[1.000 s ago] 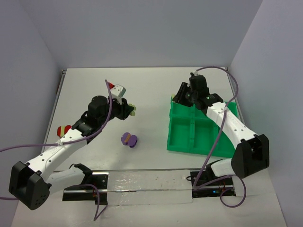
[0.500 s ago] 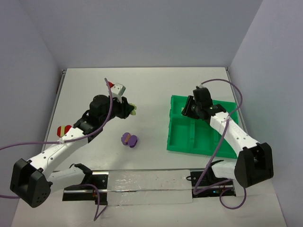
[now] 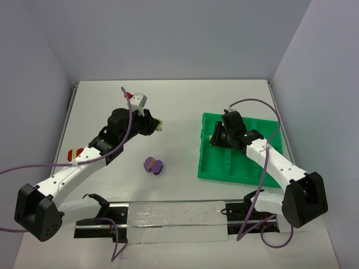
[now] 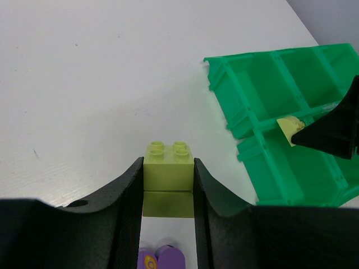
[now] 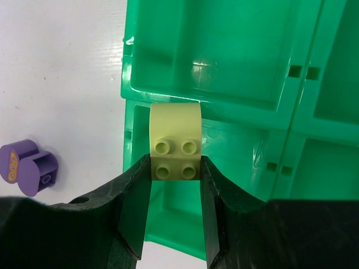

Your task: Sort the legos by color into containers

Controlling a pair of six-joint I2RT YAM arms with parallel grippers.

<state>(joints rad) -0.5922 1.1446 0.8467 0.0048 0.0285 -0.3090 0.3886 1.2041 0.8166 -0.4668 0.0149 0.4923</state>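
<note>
My left gripper (image 3: 156,126) is shut on a pale yellow-green lego (image 4: 168,168) and holds it above the table, left of the green tray (image 3: 216,165). My right gripper (image 3: 215,136) is shut on a pale yellow-green lego with one rounded end (image 5: 175,150). It holds it over the tray's left compartments (image 5: 224,50), above the wall between two of them. That lego also shows in the left wrist view (image 4: 289,126). Two purple legos (image 3: 152,165) lie together on the table between the arms, and show in the right wrist view (image 5: 29,167).
A red piece (image 3: 76,152) lies on the table by the left arm's forearm, partly hidden. The tray's compartments seen in the wrist views hold nothing. Walls close in the table at the back and both sides.
My right gripper has moved with its lego from the tray's far left corner toward me, over the left compartments. My left gripper has shifted slightly away from me with its lego.
</note>
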